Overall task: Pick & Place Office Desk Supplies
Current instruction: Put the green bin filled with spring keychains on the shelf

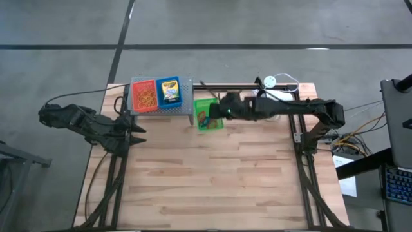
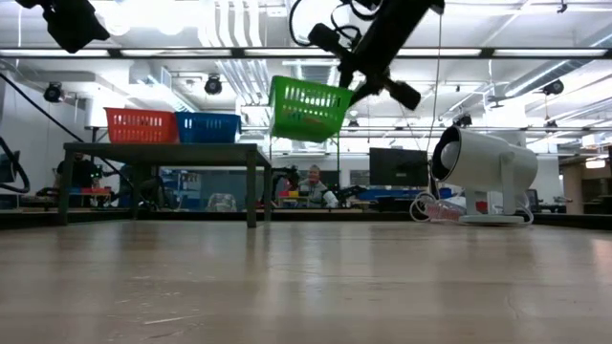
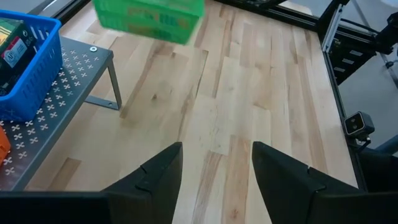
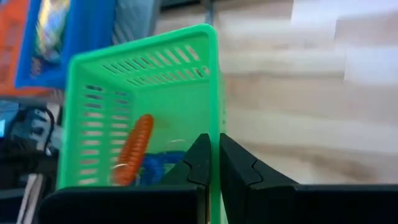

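A small green slotted tray (image 2: 308, 107) hangs in the air, tilted, beside the grey rack (image 1: 188, 96). In the right wrist view it holds an orange coiled loop (image 4: 135, 149) and a blue loop (image 4: 155, 167). My right gripper (image 1: 222, 113) is shut on the tray. On the rack stand a red tray (image 1: 144, 95) of orange rubber bands and a blue tray (image 1: 169, 92) with a yellow-green crayon box. My left gripper (image 1: 136, 132) waits open by the table's left edge, in front of the rack, touching nothing. My right gripper (image 4: 214, 146) pinches the green tray's side wall at its top rim (image 4: 215, 106), one finger inside the tray and one outside. It comes slanting down from the table's right. The tray is lifted clear of the table (image 2: 308, 107) and tilted, its open top turned toward the gripper.
A white cylindrical device (image 2: 483, 172) with a cable stands near the table's far right corner. The rack's leg (image 3: 114, 87) stands on the wood near the left gripper (image 3: 216, 155). Bare wood (image 1: 219, 180) spreads over the table's middle and near half.
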`<state>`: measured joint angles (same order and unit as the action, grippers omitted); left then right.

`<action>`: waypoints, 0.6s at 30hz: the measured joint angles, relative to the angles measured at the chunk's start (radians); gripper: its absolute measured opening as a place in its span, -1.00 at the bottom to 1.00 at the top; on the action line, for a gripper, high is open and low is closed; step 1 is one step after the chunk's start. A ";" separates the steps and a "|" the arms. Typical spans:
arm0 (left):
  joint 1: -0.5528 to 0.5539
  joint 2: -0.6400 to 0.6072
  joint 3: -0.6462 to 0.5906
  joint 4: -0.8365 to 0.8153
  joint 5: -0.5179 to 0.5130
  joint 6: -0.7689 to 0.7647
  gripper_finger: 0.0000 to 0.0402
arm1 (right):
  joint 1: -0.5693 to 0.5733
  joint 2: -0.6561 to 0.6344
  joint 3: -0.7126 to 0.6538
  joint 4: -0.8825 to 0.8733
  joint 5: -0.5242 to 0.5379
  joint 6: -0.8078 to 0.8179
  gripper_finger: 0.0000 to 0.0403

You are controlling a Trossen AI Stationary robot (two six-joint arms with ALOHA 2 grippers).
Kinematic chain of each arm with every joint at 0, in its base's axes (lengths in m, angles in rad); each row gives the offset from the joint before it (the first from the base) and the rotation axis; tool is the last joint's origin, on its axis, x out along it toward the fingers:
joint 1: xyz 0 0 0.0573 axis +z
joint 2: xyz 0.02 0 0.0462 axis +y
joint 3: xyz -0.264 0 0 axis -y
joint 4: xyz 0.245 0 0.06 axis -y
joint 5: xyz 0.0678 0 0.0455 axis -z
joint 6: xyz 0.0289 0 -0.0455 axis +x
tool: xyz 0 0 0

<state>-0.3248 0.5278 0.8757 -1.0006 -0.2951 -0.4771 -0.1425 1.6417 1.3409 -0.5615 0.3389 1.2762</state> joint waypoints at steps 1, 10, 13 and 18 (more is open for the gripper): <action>0.000 0.000 0.000 0.000 0.000 0.000 0.00 | -0.014 0.000 0.019 -0.015 -0.001 -0.012 -0.94; 0.000 0.000 0.000 0.000 0.000 0.000 0.00 | -0.154 0.000 0.045 0.014 -0.123 -0.074 -0.94; 0.000 0.000 0.000 0.000 0.000 0.000 0.00 | -0.184 0.001 0.040 0.027 -0.134 -0.087 -0.94; 0.000 0.000 0.000 0.000 0.000 0.000 0.00 | -0.215 0.019 0.041 0.061 -0.143 -0.098 -0.94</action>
<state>-0.3250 0.5274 0.8757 -1.0005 -0.2951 -0.4772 -0.3575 1.6605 1.3823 -0.5002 0.1959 1.1777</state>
